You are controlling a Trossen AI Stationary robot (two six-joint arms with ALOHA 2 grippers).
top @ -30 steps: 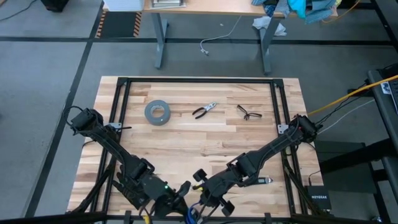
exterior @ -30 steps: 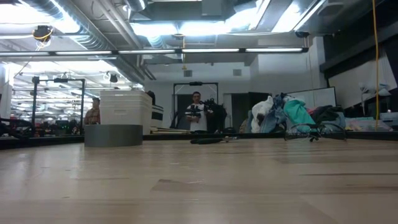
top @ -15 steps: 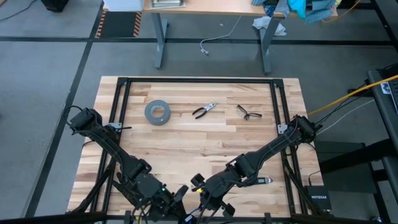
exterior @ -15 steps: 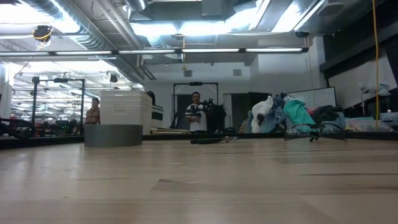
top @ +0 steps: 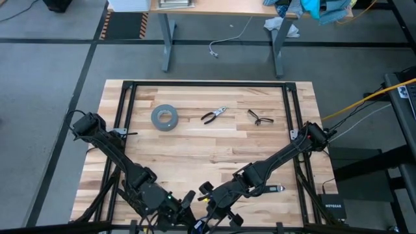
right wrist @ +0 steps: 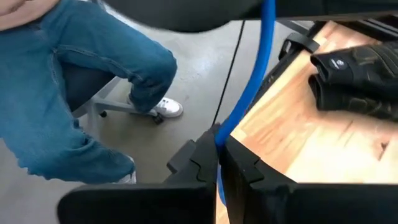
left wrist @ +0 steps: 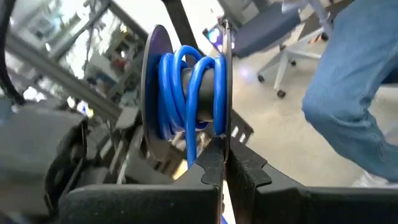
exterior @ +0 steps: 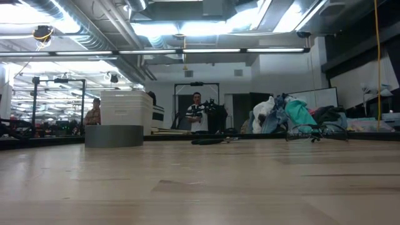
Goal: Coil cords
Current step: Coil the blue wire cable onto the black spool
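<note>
The cords show as a bright blue cord [left wrist: 186, 81] wound round the dark hub of a black two-disc spool [left wrist: 152, 93]. One blue strand [right wrist: 252, 81] runs off it. Both grippers are at the table's near edge, close together. My left gripper [left wrist: 222, 163], also in the high view [top: 187, 209], is shut at the spool's rim. My right gripper [right wrist: 219, 152], also in the high view [top: 209, 209], is shut on the loose blue strand. A bit of blue [top: 197, 226] shows between them. Neither gripper shows in the low view. My left gripper pinches the rim of one thin spool disc [left wrist: 225, 127] between its two fingers. The spool stands out beyond the fingertips, held off the table's near edge. My right gripper pinches the single blue strand [right wrist: 225, 127] between its two fingers, which lie across it. The strand runs on from the fingers in a nearly straight line, over the table's near edge.
A grey tape roll [top: 164, 117], pliers [top: 214, 115] and folded glasses [top: 260, 117] lie on the far half of the wooden table [top: 208, 149]. A person's legs in jeans [right wrist: 68, 81] and a chair base [right wrist: 124, 109] are just beyond the near edge.
My right gripper has gone a little toward the table's near edge, staying close to the left one. The tape roll, pliers and glasses have not moved.
</note>
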